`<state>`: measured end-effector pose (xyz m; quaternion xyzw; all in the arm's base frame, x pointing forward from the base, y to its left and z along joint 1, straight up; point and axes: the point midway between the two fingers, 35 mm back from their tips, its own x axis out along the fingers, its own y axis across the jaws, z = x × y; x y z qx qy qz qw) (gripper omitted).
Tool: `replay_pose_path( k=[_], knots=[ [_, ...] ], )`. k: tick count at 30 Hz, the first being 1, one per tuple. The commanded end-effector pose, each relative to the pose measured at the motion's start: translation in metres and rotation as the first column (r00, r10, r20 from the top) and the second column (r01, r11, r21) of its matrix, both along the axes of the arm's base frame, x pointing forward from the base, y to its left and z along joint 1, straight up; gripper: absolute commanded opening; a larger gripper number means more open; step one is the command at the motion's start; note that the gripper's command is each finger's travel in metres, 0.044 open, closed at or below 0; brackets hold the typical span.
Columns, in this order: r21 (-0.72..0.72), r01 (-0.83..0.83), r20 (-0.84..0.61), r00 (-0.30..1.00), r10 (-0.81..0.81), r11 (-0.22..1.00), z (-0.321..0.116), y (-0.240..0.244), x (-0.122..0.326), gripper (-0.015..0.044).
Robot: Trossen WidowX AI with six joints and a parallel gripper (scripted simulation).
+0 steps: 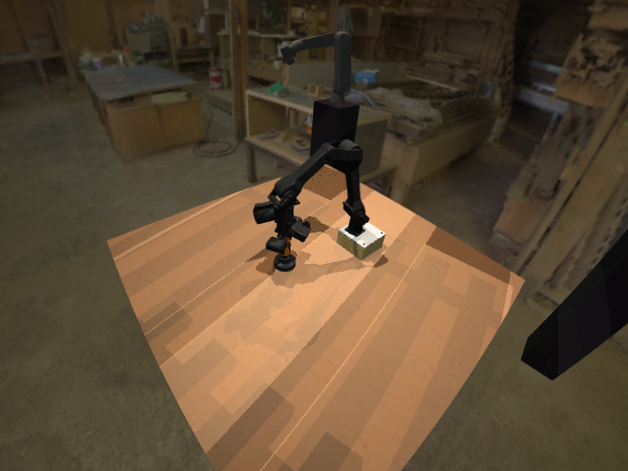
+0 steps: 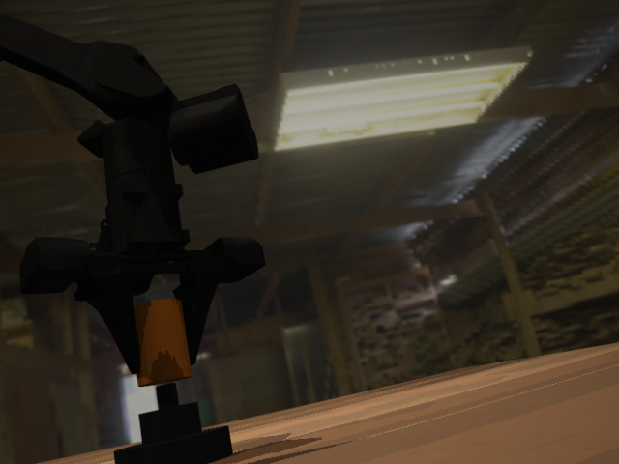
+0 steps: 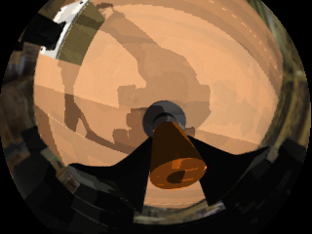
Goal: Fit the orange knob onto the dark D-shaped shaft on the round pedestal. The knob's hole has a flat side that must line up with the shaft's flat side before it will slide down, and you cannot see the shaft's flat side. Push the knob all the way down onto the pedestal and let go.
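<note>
The orange knob (image 1: 287, 247) (image 2: 163, 339) (image 3: 174, 146) is upright between the fingers of my gripper (image 1: 287, 249) (image 2: 163, 367) (image 3: 169, 138), which is shut on its sides. The dark round pedestal (image 1: 285, 265) (image 2: 172, 444) (image 3: 178, 115) stands on the table right under the knob. In the exterior view the dark shaft (image 2: 167, 395) shows from its top to the pedestal's collar, with the knob's lower face just over its tip. I cannot tell whether they touch. The shaft's flat side cannot be made out. The knob's hole shows dark from above in the wrist view.
A white-topped box (image 1: 374, 235) (image 3: 87, 35) stands on the wooden table (image 1: 304, 385) beside the pedestal, under the arm's base. A dark pillar (image 1: 332, 124) with another arm rises behind the table. A dark beam (image 1: 573, 329) juts in from the right.
</note>
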<state>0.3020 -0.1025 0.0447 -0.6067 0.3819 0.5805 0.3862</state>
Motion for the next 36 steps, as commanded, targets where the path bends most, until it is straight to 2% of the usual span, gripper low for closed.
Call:
replay_pose_path(
  k=[1, 8, 15, 19, 29, 32, 36],
  knots=[
    [0.017, 0.444, 0.007, 0.896, -0.445, 0.896, -0.0023, -0.0007, -0.0003, 0.0000],
    [0.036, 0.812, 0.001, 0.582, -0.813, 0.582, -0.0026, -0.0013, -0.0004, 0.0000],
    [0.050, 0.990, -0.013, 0.133, -0.991, 0.132, -0.0005, -0.0019, 0.0006, 0.0000],
    [0.055, 0.990, -0.023, -0.130, -0.991, -0.131, 0.0010, -0.0021, 0.0013, 0.0000],
    [0.056, 0.822, -0.042, -0.565, -0.824, -0.567, 0.0036, -0.0013, 0.0015, 0.0000],
    [0.055, 0.744, -0.047, -0.664, -0.746, -0.666, 0.0038, -0.0007, 0.0008, 0.0000],
    [0.054, 0.737, -0.048, -0.672, -0.739, -0.674, 0.0038, 0.0001, -0.0002, 0.0000]
  ],
)
